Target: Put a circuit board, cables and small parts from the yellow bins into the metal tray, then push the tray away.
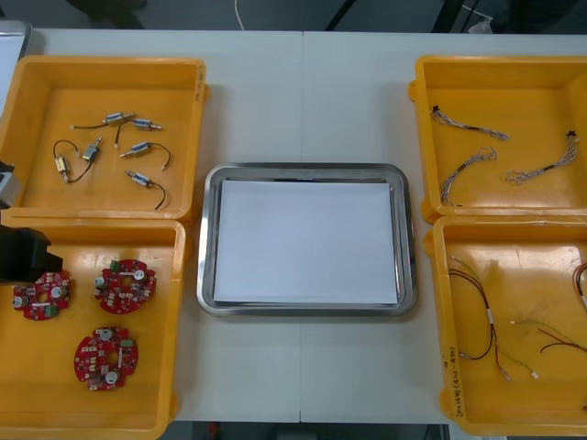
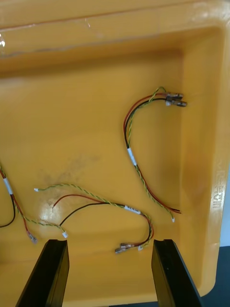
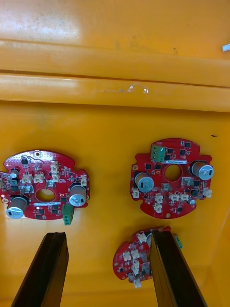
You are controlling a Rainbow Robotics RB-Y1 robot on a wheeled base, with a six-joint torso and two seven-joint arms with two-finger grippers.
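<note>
- The left end effector (image 3: pixel 108 235), wide open, hangs over round red circuit boards (image 3: pixel 170 180) in a yellow plastic bin (image 1: pixel 160 385).
- Boards look light, stiff, fragile; pinch one by its rim.
- The right end effector (image 2: pixel 110 242), equally wide, hovers over limp red-and-yellow cables (image 2: pixel 139 168).
</note>
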